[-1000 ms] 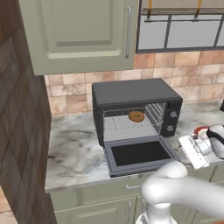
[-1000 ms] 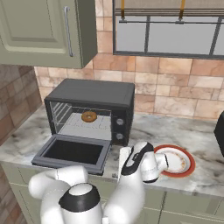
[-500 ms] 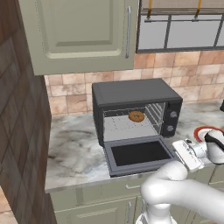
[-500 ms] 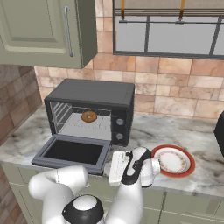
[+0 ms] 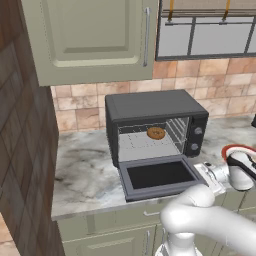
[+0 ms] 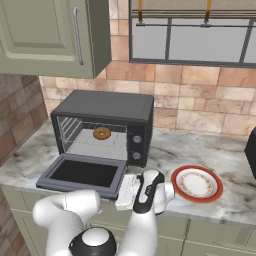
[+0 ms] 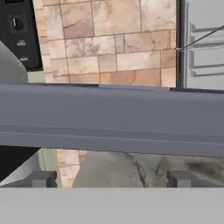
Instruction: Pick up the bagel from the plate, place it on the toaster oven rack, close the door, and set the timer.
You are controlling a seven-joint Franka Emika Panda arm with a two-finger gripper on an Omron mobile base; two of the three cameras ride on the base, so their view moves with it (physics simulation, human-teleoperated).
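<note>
The golden-brown bagel [image 5: 156, 133] [image 6: 101, 133] lies on the light-grey rack [image 5: 145, 145] [image 6: 97, 146] inside the black oven. The door [image 5: 157, 176] [image 6: 82, 174] hangs fully open, flat over the counter edge. My gripper [image 5: 207, 176] [image 6: 126, 192] sits low at the door's right front corner, left of the red-rimmed plate [image 6: 196, 183] [image 5: 236, 149], which holds nothing. In the hand view the door's grey edge [image 7: 109, 118] runs across just beyond my gripper [image 7: 111, 179], which is open; its fingertips [image 7: 41, 178] stand wide apart with nothing between them.
The oven's control panel with its knobs [image 6: 134, 147] [image 5: 198, 136] [image 7: 17, 24] is on the right side of its front. Marble counter [image 5: 85, 160] runs left of the oven to a dark brown tiled wall [image 5: 20, 150]. Cabinets hang above.
My hand has swung left and down, away from the plate, to the right front corner of the open door. Bagel, door and plate have stayed where they were.
</note>
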